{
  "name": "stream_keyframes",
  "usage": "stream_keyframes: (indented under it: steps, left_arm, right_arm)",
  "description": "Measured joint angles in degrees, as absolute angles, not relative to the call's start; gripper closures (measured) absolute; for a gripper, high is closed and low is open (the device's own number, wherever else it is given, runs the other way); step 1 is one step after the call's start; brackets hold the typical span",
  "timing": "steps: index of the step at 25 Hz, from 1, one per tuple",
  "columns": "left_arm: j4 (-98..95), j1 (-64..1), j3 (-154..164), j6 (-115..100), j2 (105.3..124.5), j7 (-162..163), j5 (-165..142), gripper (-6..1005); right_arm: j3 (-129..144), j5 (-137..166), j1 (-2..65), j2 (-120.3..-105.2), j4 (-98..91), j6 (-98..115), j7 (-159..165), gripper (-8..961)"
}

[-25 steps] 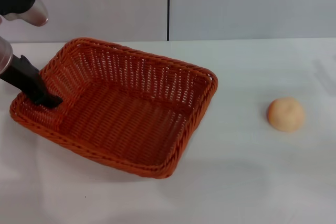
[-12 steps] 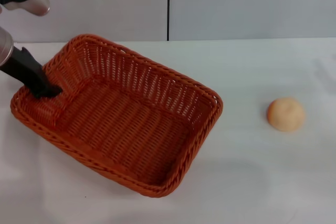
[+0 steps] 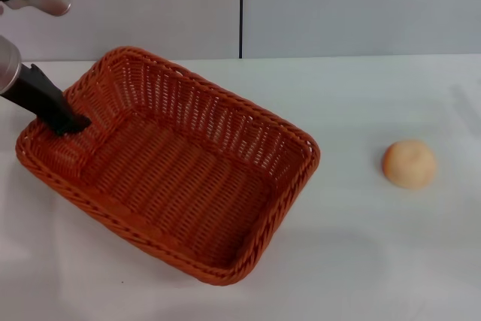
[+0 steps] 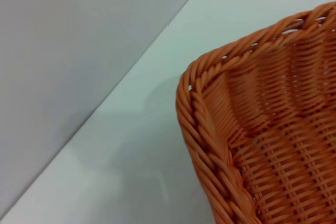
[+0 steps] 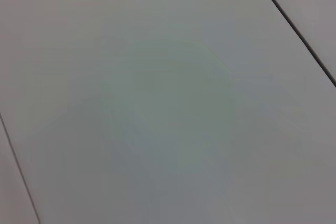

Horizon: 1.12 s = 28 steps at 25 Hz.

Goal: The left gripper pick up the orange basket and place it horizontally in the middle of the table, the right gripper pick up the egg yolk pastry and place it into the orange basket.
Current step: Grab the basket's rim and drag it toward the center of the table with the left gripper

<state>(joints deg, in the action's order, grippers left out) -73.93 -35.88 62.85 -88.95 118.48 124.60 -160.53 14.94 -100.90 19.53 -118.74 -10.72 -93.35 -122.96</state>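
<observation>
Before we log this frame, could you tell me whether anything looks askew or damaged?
The orange basket sits skewed on the table, its long sides running diagonally, with the left gripper at its far-left rim. It looks intact. The egg yolk pastry rests apart, to the right.

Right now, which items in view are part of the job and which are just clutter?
Part of the job:
- orange basket, sitting at an angle on the table
- left gripper, at the basket's left rim with a finger inside
- egg yolk pastry, alone on the table to the right of the basket

Just lying about:
- nothing else; only the grey wall panels behind
</observation>
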Motion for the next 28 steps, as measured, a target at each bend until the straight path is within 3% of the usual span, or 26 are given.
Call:
stream_keyframes:
  steps: [28]
  left_arm:
    - [-69.81,-39.29,61.41,-90.03,118.25,159.53,-163.44,835]
  right_arm:
    - [13.44,-103.01,16.8,-118.68,-12.76,-91.06,-125.86,226]
